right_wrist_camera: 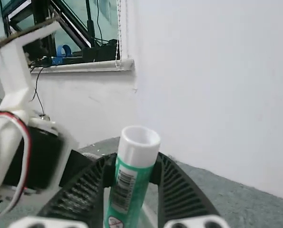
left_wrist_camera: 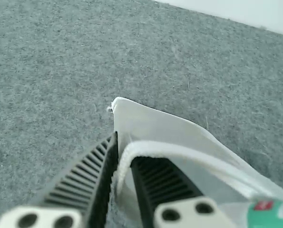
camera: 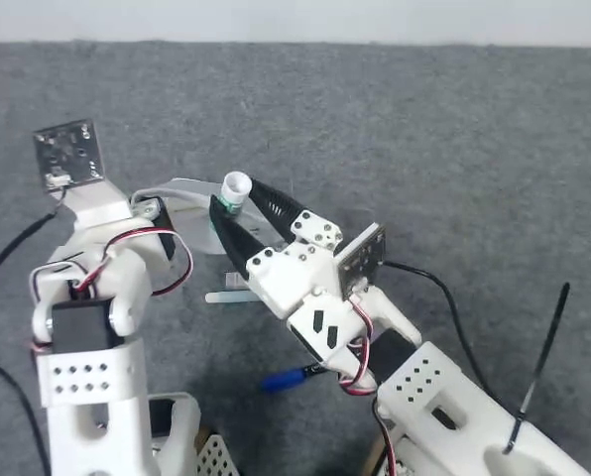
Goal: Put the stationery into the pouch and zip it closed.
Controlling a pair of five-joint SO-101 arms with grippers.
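The left end effector [left_wrist_camera: 123, 153] is closed on the rim of the white pouch [left_wrist_camera: 170, 128], which is held above the grey desk [camera: 454, 139]. The right end effector [right_wrist_camera: 135, 161] clamps a green-and-white glue stick [right_wrist_camera: 128, 185], cap end up, at the pouch's opening. A blue pen [camera: 288, 377] lies on the desk beside the right arm.

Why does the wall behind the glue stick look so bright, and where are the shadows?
Right wrist view: the plain white wall behind the glue stick catches even light, while the window corner is darker. High view: the gray table shows only faint, soft shadows under the arms, no glare. Left wrist view: the white pouch is bright, with soft shading in its folds.
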